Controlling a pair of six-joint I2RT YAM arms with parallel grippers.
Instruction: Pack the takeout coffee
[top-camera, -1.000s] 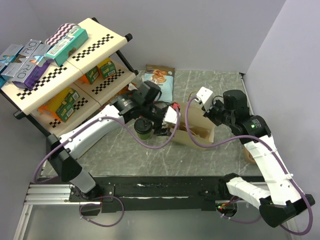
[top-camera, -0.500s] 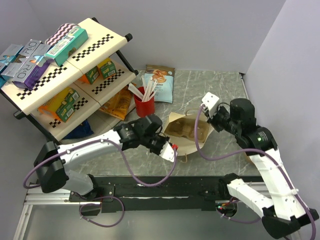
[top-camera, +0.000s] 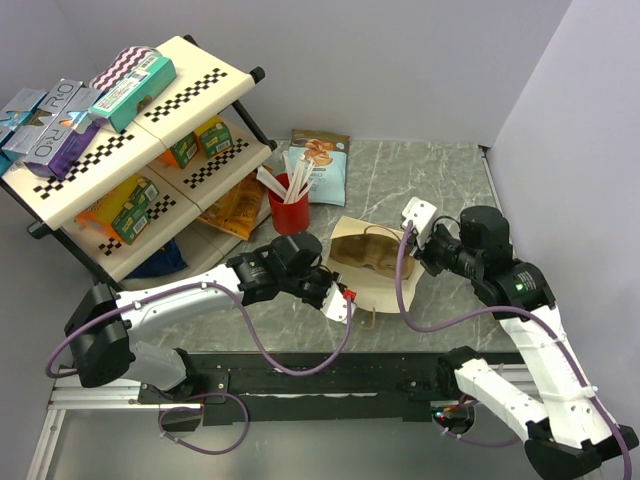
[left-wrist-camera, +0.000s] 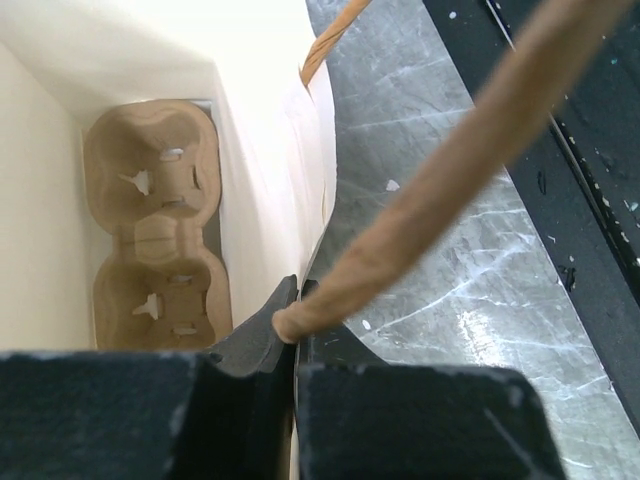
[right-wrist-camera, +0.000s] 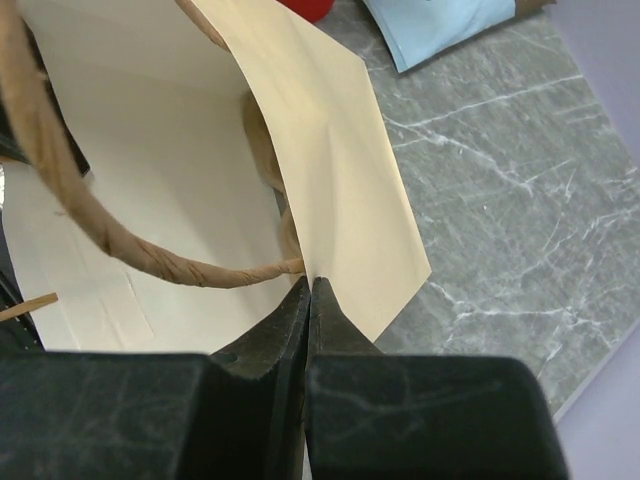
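Left jaws newly clenched on paper bag's near rim, right jaws on opposite rim

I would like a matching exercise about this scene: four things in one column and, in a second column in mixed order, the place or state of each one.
Column 1
1. cup carrier
2. red cup
3. snack pouch
4. left gripper

Column 2
a. shut on the edge of the paper bag
b. lying flat at the far side of the table
c. at the bottom of the paper bag
d. standing upright with white stirrers in it

Pairs: 1-c, 2-d, 3-b, 4-a
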